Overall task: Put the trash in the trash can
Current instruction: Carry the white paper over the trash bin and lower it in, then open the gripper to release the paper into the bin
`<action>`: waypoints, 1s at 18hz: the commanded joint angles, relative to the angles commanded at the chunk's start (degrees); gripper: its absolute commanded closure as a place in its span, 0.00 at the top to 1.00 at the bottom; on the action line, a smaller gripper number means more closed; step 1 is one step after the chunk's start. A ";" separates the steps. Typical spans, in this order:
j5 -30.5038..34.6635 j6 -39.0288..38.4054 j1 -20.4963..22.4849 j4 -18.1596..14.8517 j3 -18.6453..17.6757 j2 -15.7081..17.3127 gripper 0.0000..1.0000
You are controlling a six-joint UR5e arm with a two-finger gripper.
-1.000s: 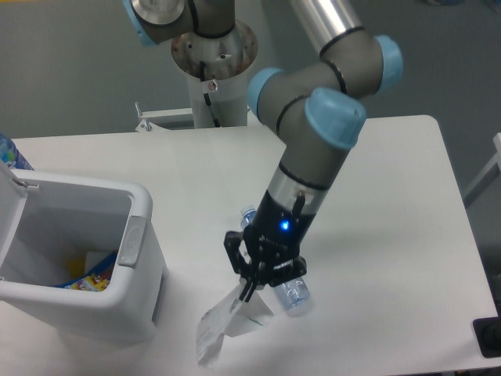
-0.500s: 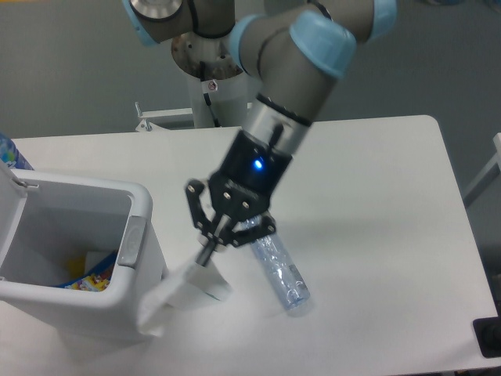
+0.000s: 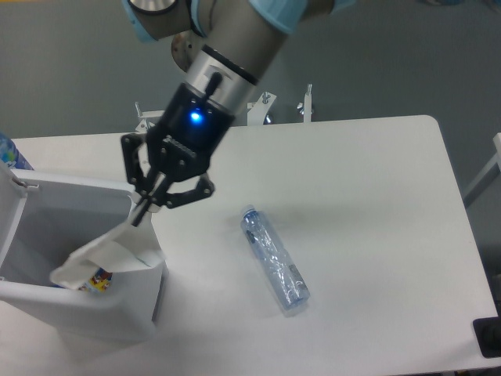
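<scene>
Over the last second the claw [image 3: 143, 213] has swung from the front middle of the worktop [image 3: 376, 204] up and to the camera's left, carrying the white card scrap [image 3: 106, 257] with it; a second ago the scrap hung low beside the bottle, and now it dangles across the near right rim of the trash can [image 3: 47, 301] — partly over the opening, partly overlapping the wall. The claw is pinched nearly closed on the scrap's upper corner, its dark fingers angled down toward the bin. That suggests the first piece is almost delivered; probably only a short carry inward and a release remain for it.

The crushed plastic bottle [image 3: 274, 261] has not moved in that time; it lies flat on the worktop, well apart from the bin, cap end pointing up-left, so half the task is judged still ahead.

The scrap looks limp and folded, white, hanging in a slanted sheet; any print on it is too blurred to read. The bin stands open, its lid [image 3: 9, 200] tipped back at the left edge — something colourful already lies inside.
</scene>
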 joint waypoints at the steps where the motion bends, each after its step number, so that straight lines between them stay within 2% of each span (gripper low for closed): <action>1: 0.00 1.23 0.00 -0.09 -0.09 0.00 0.99; 6: 0.00 1.68 -0.09 -0.17 -0.09 -0.17 1.00; 12: 0.26 1.07 1.40 -0.35 4.12 -2.72 1.00; 16: 1.14 0.80 5.09 -0.79 6.50 -6.58 1.00; 18: 3.85 0.62 9.46 -1.14 5.98 -9.30 1.00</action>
